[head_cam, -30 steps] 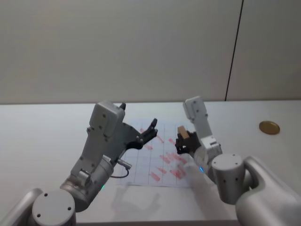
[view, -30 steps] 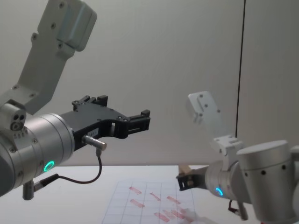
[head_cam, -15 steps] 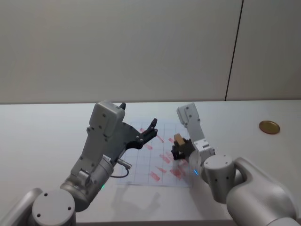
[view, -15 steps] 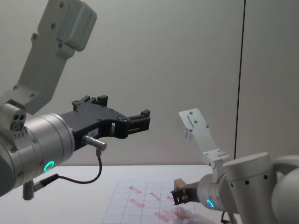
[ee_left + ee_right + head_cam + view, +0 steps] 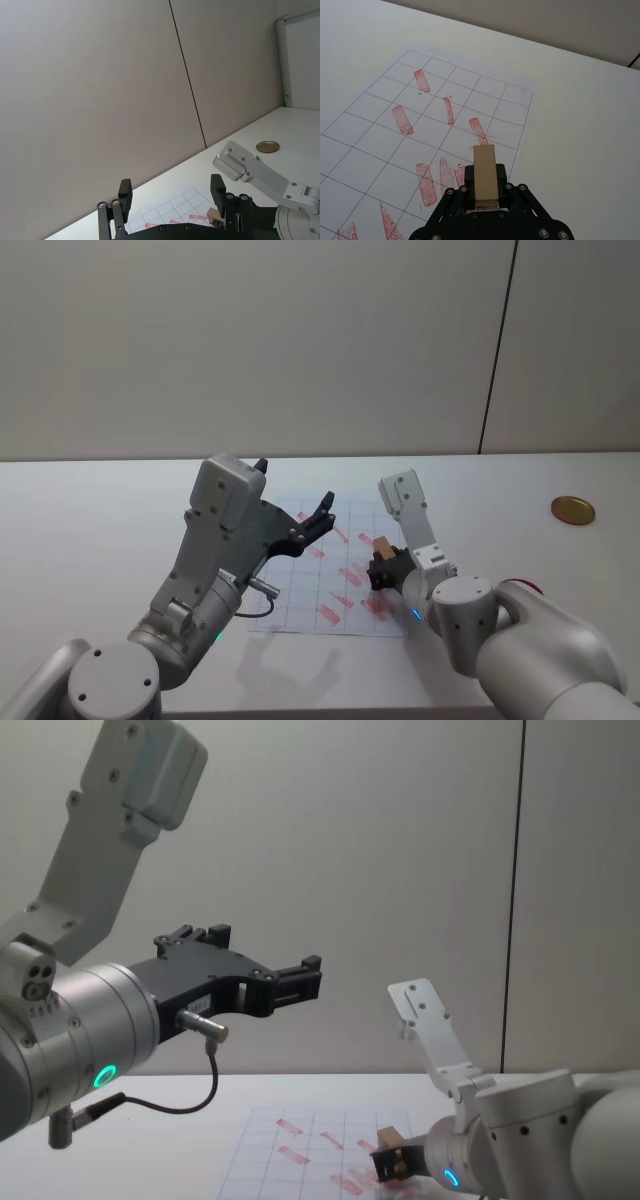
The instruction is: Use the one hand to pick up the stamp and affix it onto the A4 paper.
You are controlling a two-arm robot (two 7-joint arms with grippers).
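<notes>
Head view: your right gripper [image 5: 383,568] is clamped on the stamp [image 5: 384,543], low over the right side of the A4 paper [image 5: 300,592]. Its arm hides part of the sheet's right edge. The left gripper [image 5: 297,490] hangs above the sheet's left part, fingers spread, holding nothing.

Left wrist view: a corner of the stamp peeks past one black finger.

Right wrist view: the stamp's printing face is hidden, so you cannot tell whether it touches the paper.

Chest view: the paper's near edge is cut off.
</notes>
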